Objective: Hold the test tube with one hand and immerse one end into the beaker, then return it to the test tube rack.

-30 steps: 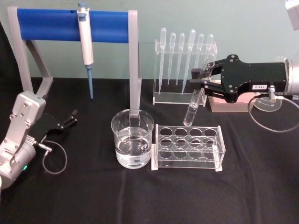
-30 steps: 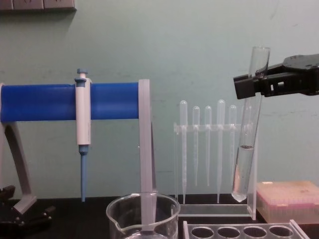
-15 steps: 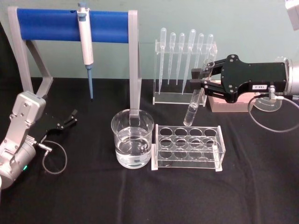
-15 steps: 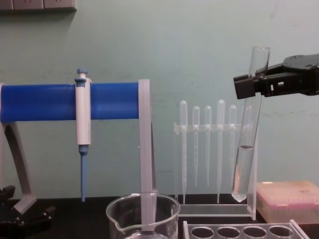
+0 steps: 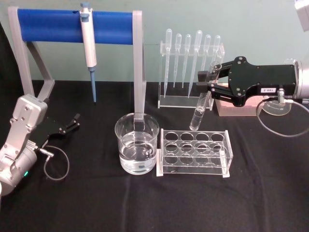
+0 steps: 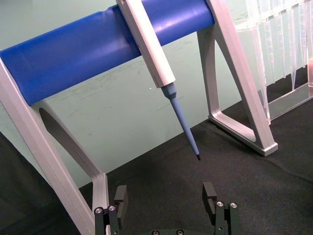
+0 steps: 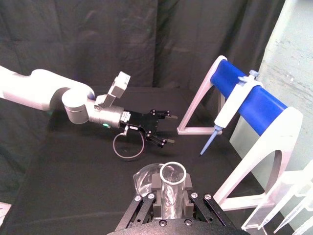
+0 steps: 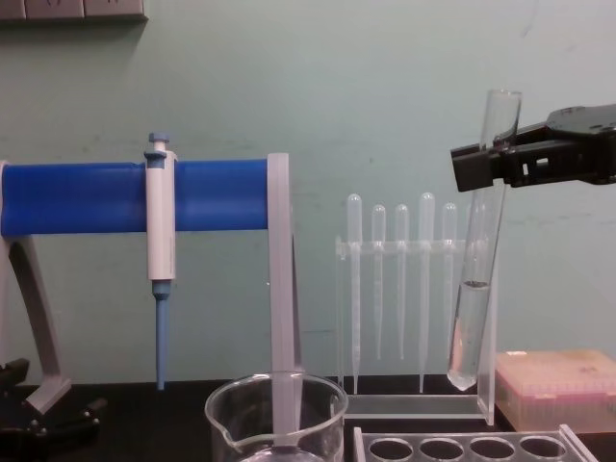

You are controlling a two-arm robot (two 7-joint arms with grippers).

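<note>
My right gripper point(image 5: 212, 77) is clamped on the long clear glass test tube point(image 5: 199, 113) just below its flared rim. The tube hangs slightly tilted with liquid in its lower part. Its round bottom is above the far row of the clear plastic test tube rack point(image 5: 193, 166) and touches nothing. The wide clear glass beaker point(image 5: 120, 145), part full, stands just left of the rack. Whichever of the two I go to next, I should travel sideways with the bottom above both rims. Then I bring the tube upright, centre it over the opening and lower slowly without slackening my hold. Left tilted, it could catch a hole's edge, I judge. My left gripper point(image 5: 73, 121) rests idle at the left of the table, jaws apart.

A pale green wall point(image 8: 385, 96) backs the black cloth-covered table point(image 5: 96, 203). At the far left stands a grey frame with a blue bar point(image 5: 48, 21) carrying a white pipettor point(image 5: 88, 46). Behind the rack is a clear holder of thin plastic pipettes point(image 5: 190, 72).
</note>
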